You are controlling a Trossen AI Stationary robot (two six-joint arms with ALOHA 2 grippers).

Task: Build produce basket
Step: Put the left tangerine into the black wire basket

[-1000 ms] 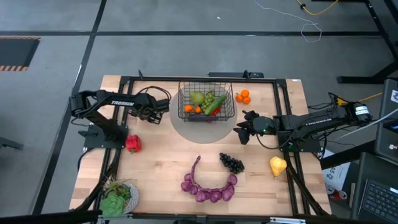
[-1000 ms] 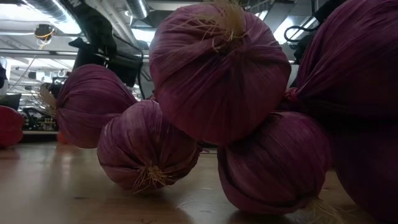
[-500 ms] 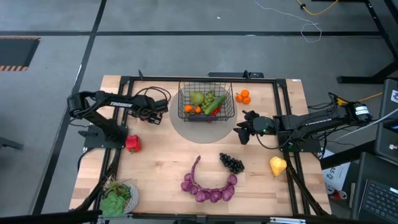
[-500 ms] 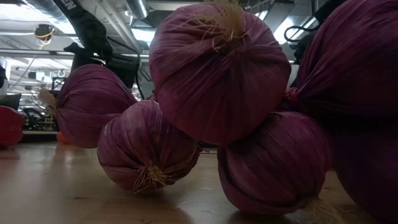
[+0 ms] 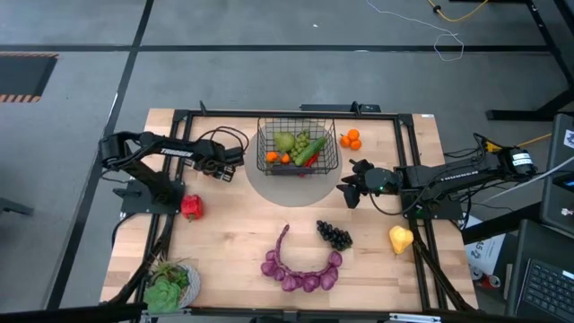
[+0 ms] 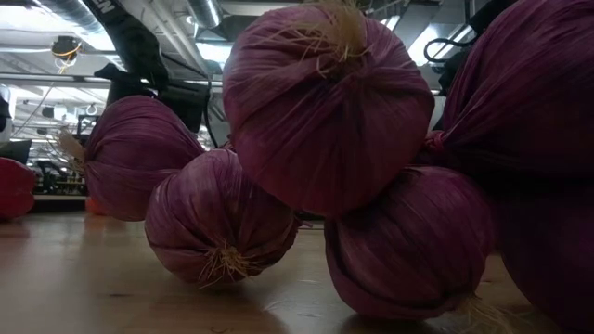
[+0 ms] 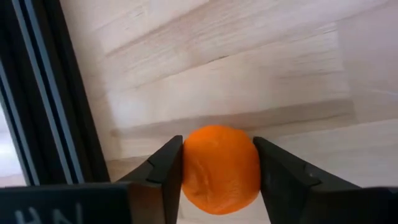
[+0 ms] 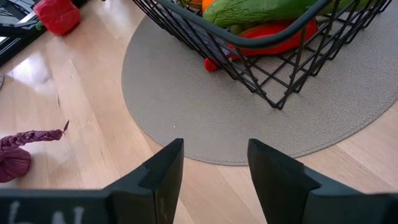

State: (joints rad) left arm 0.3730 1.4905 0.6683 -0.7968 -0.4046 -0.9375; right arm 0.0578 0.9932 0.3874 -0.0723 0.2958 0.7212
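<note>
Oranges number one pinched between the left claw [image 7: 219, 163] fingers over bare tabletop [image 5: 233, 229], three [image 5: 351, 139] beyond the basket [image 5: 298, 149] from it, while the right claw [image 8: 214, 163], narrowly parted and empty, faces that basket's near wall, one red pepper [image 5: 191, 207] behind the left.

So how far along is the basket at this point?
Partly filled: the basket already holds a green pear, a cucumber and a red pepper. The left gripper is closing around an orange. Still on the table: red pepper, dark grapes, onion string, yellow pear.
</note>
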